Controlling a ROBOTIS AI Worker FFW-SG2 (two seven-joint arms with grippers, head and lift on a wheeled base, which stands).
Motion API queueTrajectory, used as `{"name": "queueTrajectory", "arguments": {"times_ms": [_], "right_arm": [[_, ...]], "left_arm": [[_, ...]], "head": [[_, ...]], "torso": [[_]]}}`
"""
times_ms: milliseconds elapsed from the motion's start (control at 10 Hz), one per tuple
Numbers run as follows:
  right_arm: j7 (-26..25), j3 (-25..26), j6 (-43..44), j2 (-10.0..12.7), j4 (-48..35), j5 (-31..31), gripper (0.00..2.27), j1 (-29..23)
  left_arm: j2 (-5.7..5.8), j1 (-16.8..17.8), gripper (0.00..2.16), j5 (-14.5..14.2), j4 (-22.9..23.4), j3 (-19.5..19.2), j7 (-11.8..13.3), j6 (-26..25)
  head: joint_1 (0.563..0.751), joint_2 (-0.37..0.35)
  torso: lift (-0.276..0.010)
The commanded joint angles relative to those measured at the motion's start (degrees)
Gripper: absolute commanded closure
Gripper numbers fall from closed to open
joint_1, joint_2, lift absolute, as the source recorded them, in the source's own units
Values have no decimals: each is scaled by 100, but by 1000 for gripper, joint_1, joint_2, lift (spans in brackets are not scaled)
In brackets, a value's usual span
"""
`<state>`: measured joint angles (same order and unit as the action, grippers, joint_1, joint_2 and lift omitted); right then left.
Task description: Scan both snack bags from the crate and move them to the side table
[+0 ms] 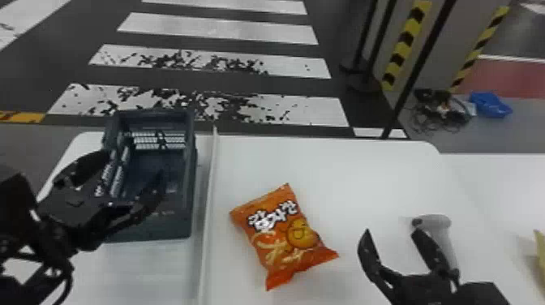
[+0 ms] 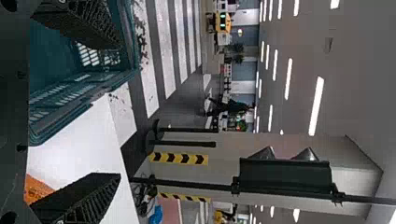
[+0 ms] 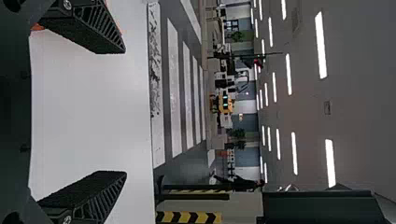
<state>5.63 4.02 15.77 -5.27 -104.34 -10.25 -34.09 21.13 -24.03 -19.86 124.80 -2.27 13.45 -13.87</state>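
Progress: looks about halfway, my read. Orange snack bag (image 1: 284, 239) is out of the crate (image 1: 190, 202), lying on the bench (image 1: 344, 174). Yellow thing (image 1: 540, 253) at the head view's right edge is probably bag two, on the side table (image 1: 498, 190). Scan status: can't tell.
Left to do: orange bag to the side table, scan first if pending.
Crate: left end of bench; no bag seen inside, partly blocked by the arm.
Left gripper (image 1: 131, 165): over the crate, fingers wide, nothing held.
Right gripper (image 1: 392, 232): right of the orange bag, fingers wide, holding nothing.
Scanner (image 1: 436, 223): on bench beside the right gripper; contact unclear.
Surface: white, smooth, raised divider (image 1: 209, 194) between crate and orange bag.
Room: crosswalk floor (image 1: 227, 34) with worn stripes, pillar (image 1: 438, 44) with hazard tape, cables (image 1: 440, 115) and blue item (image 1: 490, 104) on the floor, ceiling lights (image 2: 315, 106).
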Motion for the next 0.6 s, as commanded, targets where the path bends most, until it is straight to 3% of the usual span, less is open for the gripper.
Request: {"name": "queueTrajectory", "arguments": {"times_ms": [0,200,500], "right_arm": [[8,3,9,-9,-7,-12,63,-10],[61,-6,62,-9,-7,-30,63,-10],[105,-15,97,-44,-51,-74,60,25]], "left_arm": [[-109,-374,16,0,-61,-37,-9,494],[-267,-761,16,0,-131,-178,-18,934],[-452,-1060,16,0,-518,-266,-53,1637]], "head": [[695,-90],[695,-82],[695,-54]], "torso": [[-99],[-99],[-99]]}}
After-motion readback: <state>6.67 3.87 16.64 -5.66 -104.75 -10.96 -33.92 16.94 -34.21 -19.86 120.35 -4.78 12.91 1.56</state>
